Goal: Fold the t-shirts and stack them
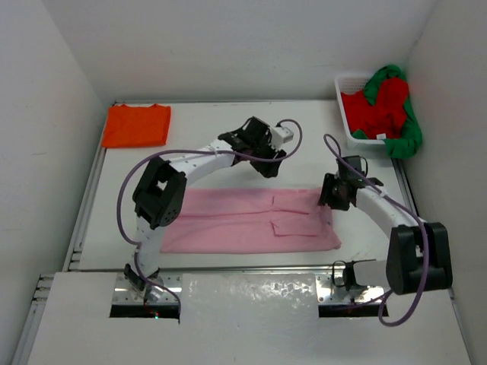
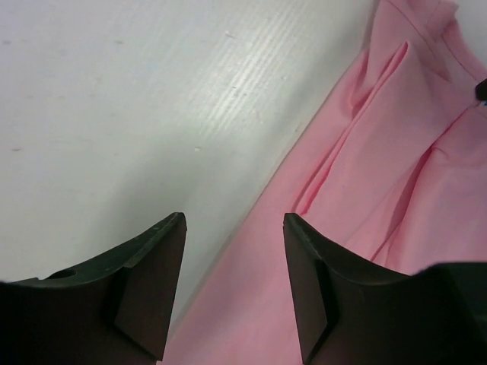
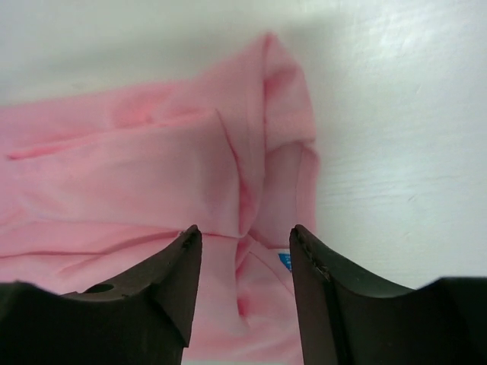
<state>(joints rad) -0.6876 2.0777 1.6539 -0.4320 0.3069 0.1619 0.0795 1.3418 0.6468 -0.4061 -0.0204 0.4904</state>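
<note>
Only the top view shows all 4 shirts. The orange shirt (image 1: 137, 125) lies folded flat in the far left corner of the table (image 1: 228, 125). The red shirt (image 1: 373, 110) and the green shirt (image 1: 405, 135) sit bunched up in the white basket (image 1: 344, 106) at the far right, and the green one hangs over its side. The 2 wrist views show only pink cloth and bare table. The right wrist view also shows a tiny blue tag (image 3: 283, 261) that the top view barely shows.

The pink shirt (image 1: 251, 220) lies in the middle of the table, close to the arms. It is folded into a long strip with soft creases and a flap lying on top.

The left gripper (image 2: 232, 228) hangs over the far edge of the pink shirt. Its fingers are apart and hold nothing — 1 is over bare table, 1 over cloth. The right gripper (image 3: 243, 236) hangs over the shirt's right end, where the cloth folds in. Its fingers are apart too, with nothing pinched between them.
</note>
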